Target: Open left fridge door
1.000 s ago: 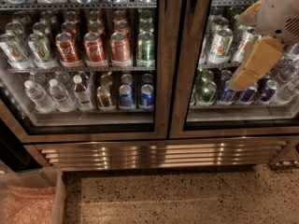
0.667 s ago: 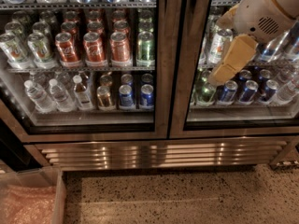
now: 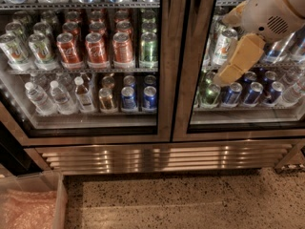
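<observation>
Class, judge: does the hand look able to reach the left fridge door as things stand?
Probably yes: the hand hangs before the right door, with nothing between it and the left fridge door.

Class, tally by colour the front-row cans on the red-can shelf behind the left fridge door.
Red cans: 3
Green can: 1
Silver-white cans: 2
Total: 6
The gripper hangs before the right door.

The claw [image 3: 228,75], hanging before the twin door [image 3: 193,104], covers part of a green-white can [image 3: 223,42], while the left fridge door [image 3: 164,104] runs off the top edge.
</observation>
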Robot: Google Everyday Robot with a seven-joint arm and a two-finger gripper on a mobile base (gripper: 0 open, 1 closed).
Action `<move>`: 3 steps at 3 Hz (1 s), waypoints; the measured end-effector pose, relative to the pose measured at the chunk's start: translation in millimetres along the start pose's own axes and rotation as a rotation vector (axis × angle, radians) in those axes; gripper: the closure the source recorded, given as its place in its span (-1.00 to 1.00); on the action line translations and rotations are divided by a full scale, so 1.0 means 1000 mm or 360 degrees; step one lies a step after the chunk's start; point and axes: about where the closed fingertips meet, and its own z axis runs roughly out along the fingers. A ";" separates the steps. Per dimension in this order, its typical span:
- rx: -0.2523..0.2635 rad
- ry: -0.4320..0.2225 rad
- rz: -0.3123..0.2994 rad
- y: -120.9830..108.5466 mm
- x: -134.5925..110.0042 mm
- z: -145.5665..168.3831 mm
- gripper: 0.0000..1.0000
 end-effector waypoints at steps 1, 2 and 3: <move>-0.0013 -0.0111 -0.0047 -0.005 -0.023 0.004 -1.00; -0.0051 -0.0249 -0.0118 -0.010 -0.060 0.008 -1.00; -0.0037 -0.0252 -0.0113 -0.013 -0.060 0.012 -1.00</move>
